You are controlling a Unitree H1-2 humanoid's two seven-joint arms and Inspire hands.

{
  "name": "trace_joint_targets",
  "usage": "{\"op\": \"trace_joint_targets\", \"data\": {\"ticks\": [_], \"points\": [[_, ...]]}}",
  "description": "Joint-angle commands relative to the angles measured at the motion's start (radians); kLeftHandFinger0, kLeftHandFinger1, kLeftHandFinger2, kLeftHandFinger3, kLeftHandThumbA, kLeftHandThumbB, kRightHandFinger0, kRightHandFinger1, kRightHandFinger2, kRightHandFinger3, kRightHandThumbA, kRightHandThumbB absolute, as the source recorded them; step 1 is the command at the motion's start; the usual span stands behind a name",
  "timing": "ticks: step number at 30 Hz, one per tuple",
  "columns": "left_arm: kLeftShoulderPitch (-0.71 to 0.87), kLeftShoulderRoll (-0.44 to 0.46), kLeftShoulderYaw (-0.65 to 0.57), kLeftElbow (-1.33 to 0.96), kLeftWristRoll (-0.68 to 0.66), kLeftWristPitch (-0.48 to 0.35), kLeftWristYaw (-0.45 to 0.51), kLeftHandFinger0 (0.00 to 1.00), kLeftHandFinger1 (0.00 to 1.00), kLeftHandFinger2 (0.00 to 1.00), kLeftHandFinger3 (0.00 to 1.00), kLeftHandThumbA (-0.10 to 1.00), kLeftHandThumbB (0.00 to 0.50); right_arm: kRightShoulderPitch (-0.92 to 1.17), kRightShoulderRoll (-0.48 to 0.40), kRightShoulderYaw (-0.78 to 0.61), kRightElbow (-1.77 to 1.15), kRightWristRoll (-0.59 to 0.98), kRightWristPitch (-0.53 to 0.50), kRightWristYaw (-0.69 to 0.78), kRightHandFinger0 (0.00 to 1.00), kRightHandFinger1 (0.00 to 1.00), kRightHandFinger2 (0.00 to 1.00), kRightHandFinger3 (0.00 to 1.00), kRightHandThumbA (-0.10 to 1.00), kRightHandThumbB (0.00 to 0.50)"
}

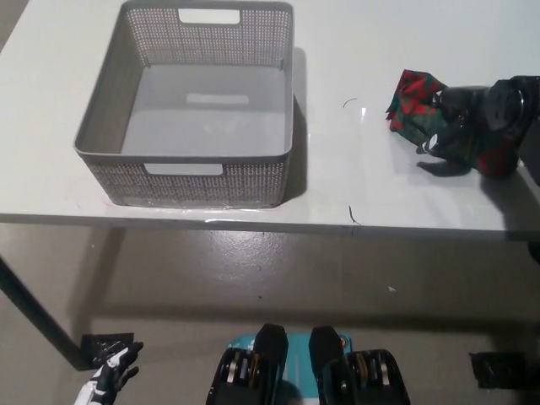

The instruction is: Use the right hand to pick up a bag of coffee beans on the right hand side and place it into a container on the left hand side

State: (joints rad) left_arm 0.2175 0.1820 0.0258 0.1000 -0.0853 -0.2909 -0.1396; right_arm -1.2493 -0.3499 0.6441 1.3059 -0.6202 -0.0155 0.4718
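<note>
A white bench [354, 190] is carrying everything. The red and green coffee bag [411, 103] is lying at its right side, and the black right hand [466, 122] is grasping it: the pick-up step. Next, lifting and carrying left to the empty grey container [190, 159]. The white left hand [108, 381] is hanging low, fingers apart.

grey perforated basket [187, 173]; red-green patterned bag [418, 110]; black right hand [472, 118]; white table [354, 181].
</note>
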Motion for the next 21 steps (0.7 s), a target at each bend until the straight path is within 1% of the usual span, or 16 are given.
{"op": "trace_joint_targets", "data": {"ticks": [1,4,6,7,8,9,10,11,12,13,14,15,16,17,18,21], "points": [[0.009,0.019,0.013,-0.036,-0.024,-0.024,-0.016,1.0,1.0,1.0,1.0,1.0,0.331,0.027,0.013,0.03,0.062,-0.04,-0.017,-0.067,1.0,1.0,1.0,1.0,0.76,0.5],[0.011,0.014,0.017,-0.037,-0.033,-0.029,-0.021,1.0,1.0,1.0,1.0,1.0,0.323,0.071,0.034,0.048,0.093,-0.055,-0.009,-0.164,1.0,1.0,1.0,1.0,0.67,0.5],[0.012,0.014,0.019,-0.037,-0.036,-0.031,-0.024,1.0,1.0,1.0,1.0,1.0,0.322,0.097,0.043,0.037,0.103,-0.039,-0.008,-0.206,1.0,1.0,1.0,1.0,0.51,0.497],[0.012,0.013,0.019,-0.037,-0.036,-0.031,-0.025,1.0,1.0,1.0,1.0,1.0,0.321,0.098,0.044,0.037,0.105,-0.038,-0.01,-0.211,1.0,1.0,1.0,1.0,0.51,0.498],[0.008,0.016,0.023,-0.035,-0.034,-0.041,-0.023,1.0,1.0,1.0,1.0,1.0,0.32,0.11,0.05,0.04,0.104,-0.047,-0.015,-0.294,1.0,1.0,1.0,1.0,0.29,0.36],[0.008,0.016,0.024,-0.034,-0.033,-0.043,-0.024,1.0,1.0,1.0,1.0,1.0,0.32,0.114,0.052,0.045,0.105,-0.055,-0.017,-0.322,0.97,1.0,1.0,1.0,0.24,0.362],[0.005,0.016,0.027,-0.037,-0.036,-0.039,-0.023,1.0,1.0,1.0,1.0,1.0,0.329,0.121,0.049,0.067,0.103,-0.08,-0.05,-0.396,0.79,0.92,1.0,1.0,0.09,0.286],[0.004,0.016,0.029,-0.04,-0.037,-0.036,-0.022,1.0,1.0,1.0,1.0,1.0,0.325,0.136,0.041,0.086,0.097,-0.104,-0.086,-0.515,0.38,0.51,0.67,0.89,-0.09,0.238],[0.001,0.016,0.03,-0.038,-0.034,-0.037,-0.02,1.0,1.0,1.0,1.0,1.0,0.325,0.139,0.04,0.089,0.096,-0.107,-0.097,-0.561,0.23,0.38,0.54,0.73,-0.1,0.205],[-0.003,0.019,0.032,-0.037,-0.032,-0.039,-0.02,1.0,1.0,1.0,1.0,1.0,0.326,0.14,0.039,0.075,0.095,-0.092,-0.114,-0.59,0.17,0.31,0.45,0.62,-0.1,0.177],[-0.004,0.019,0.033,-0.037,-0.036,-0.036,-0.021,1.0,1.0,1.0,1.0,1.0,0.327,0.14,0.039,0.065,0.095,-0.082,-0.121,-0.606,0.12,0.26,0.41,0.56,-0.1,0.154],[-0.003,0.019,0.033,-0.039,-0.038,-0.034,-0.021,1.0,1.0,1.0,1.0,1.0,0.334,0.141,0.038,0.063,0.095,-0.08,-0.13,-0.621,0.19,0.35,0.49,0.63,-0.1,0.142],[-0.004,0.019,0.034,-0.039,-0.037,-0.033,-0.021,1.0,1.0,1.0,1.0,1.0,0.334,0.141,0.037,0.062,0.094,-0.081,-0.142,-0.64,0.24,0.37,0.45,0.64,-0.1,0.137],[-0.007,0.019,0.034,-0.037,-0.034,-0.032,-0.02,1.0,1.0,1.0,1.0,1.0,0.337,0.138,0.035,0.058,0.094,-0.078,-0.146,-0.644,0.07,0.21,0.32,0.47,-0.1,0.123],[-0.006,0.018,0.033,-0.038,-0.037,-0.031,-0.021,1.0,1.0,1.0,1.0,1.0,0.337,0.136,0.032,0.054,0.092,-0.074,-0.159,-0.654,0.05,0.2,0.32,0.44,-0.1,0.151],[-0.011,0.016,0.033,-0.041,-0.034,-0.026,-0.019,1.0,1.0,1.0,1.0,1.0,0.337,0.125,0.03,0.043,0.094,-0.063,-0.169,-0.657,0.05,0.21,0.34,0.43,-0.1,0.161]]}}
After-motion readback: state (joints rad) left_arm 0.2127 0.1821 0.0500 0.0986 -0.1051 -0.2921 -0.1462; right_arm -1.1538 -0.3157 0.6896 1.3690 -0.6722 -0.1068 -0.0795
